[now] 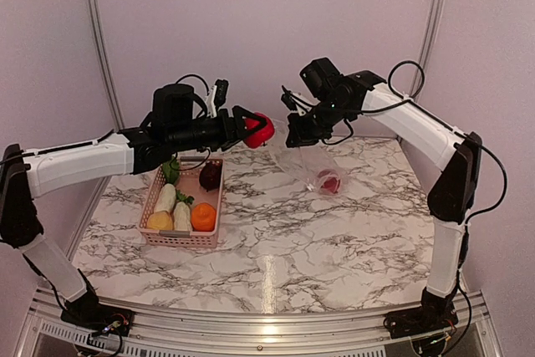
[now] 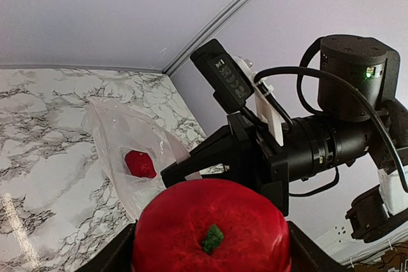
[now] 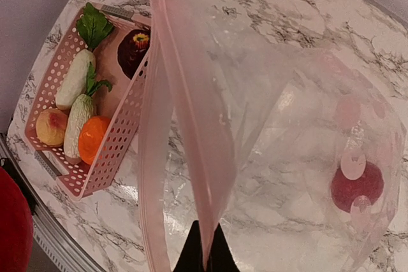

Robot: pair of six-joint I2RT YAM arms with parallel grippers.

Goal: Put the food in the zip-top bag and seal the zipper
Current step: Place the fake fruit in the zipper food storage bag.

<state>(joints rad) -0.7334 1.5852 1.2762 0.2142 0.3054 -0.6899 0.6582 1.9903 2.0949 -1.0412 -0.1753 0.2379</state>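
My left gripper [image 1: 255, 130] is shut on a red round toy fruit [image 2: 211, 230] and holds it in the air just left of the bag's mouth. My right gripper [image 1: 294, 135] is shut on the upper lip of the clear zip-top bag [image 1: 308, 166], pinching it by the zipper strip [image 3: 191, 125], and holds the mouth up and open. One red piece [image 1: 328, 181] lies inside the bag at its bottom; it also shows in the right wrist view [image 3: 357, 186] and the left wrist view [image 2: 140, 163].
A pink lattice basket [image 1: 154, 205] on the marble table's left holds two white radishes [image 1: 165, 198] with green leaves, a yellow fruit [image 1: 160, 221], an orange [image 1: 203, 216] and a dark brown piece [image 1: 211, 176]. The back wall stands close behind both arms.
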